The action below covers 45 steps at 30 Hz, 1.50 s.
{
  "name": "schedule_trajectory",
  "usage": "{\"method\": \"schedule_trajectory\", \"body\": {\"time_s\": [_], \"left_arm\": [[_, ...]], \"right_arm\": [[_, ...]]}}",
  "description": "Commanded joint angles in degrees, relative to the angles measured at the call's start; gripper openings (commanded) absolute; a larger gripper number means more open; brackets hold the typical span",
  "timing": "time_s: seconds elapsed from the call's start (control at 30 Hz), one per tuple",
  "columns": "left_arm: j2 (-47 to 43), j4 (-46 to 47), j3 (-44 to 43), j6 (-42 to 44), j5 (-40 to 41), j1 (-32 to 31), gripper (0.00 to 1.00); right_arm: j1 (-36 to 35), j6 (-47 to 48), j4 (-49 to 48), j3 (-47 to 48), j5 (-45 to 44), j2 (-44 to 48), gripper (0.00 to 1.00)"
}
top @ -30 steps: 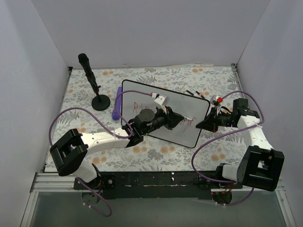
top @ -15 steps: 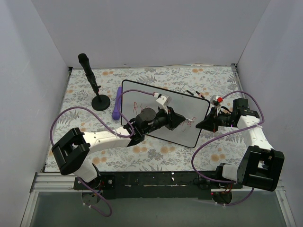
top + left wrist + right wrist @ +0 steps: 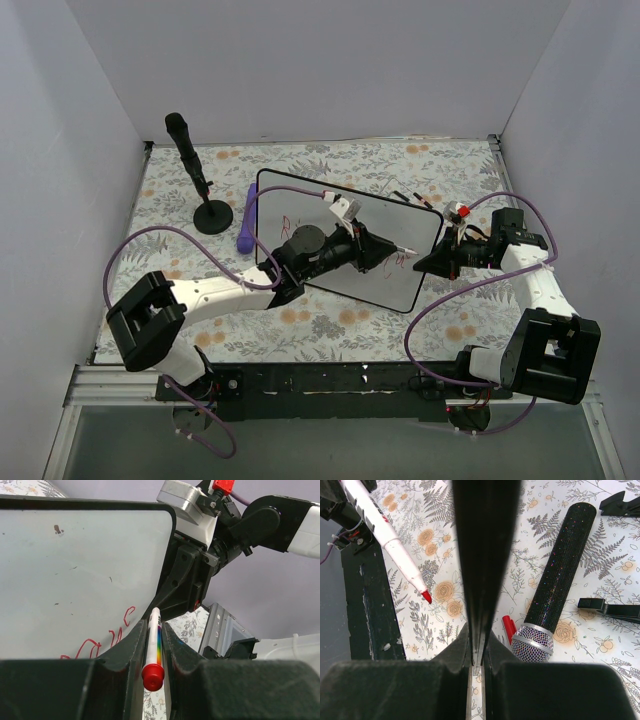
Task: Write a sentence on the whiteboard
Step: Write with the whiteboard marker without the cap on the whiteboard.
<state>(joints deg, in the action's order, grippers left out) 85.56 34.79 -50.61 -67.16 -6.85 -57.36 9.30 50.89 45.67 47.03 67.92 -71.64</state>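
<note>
Above the middle of the table, the whiteboard is seen held up at a tilt, its right edge pinched between the closed fingers of the right gripper. A marker is clamped in the left gripper, which is shut round it above the board's right half. The red tip is pointed toward the right edge and appears just off the surface. The sentence is written in red across the board and is partly hidden by the left gripper.

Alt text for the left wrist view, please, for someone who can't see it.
The left pincer grips a white marker with a red near end. Left of it, the whiteboard shows red handwritten letters low in view.
</note>
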Motion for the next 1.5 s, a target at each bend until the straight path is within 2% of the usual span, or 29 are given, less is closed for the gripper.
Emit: {"method": "schedule_trajectory", "body": {"time_s": [0.0, 0.8, 1.47], "left_arm": [[0.83, 0.81, -3.26, 0.27, -0.36, 0.32, 0.00], [3.56, -0.95, -3.62, 2.20, 4.83, 0.67, 0.00], [2.86, -2.97, -0.28, 1.59, 4.04, 0.59, 0.00]], "right_arm": [[-0.60, 1.40, -0.32, 0.17, -2.09, 0.88, 0.01], [-0.51, 1.40, -0.32, 0.35, -2.00, 0.80, 0.01], [-0.51, 1.40, -0.23, 0.26, -2.00, 0.80, 0.01]]}}
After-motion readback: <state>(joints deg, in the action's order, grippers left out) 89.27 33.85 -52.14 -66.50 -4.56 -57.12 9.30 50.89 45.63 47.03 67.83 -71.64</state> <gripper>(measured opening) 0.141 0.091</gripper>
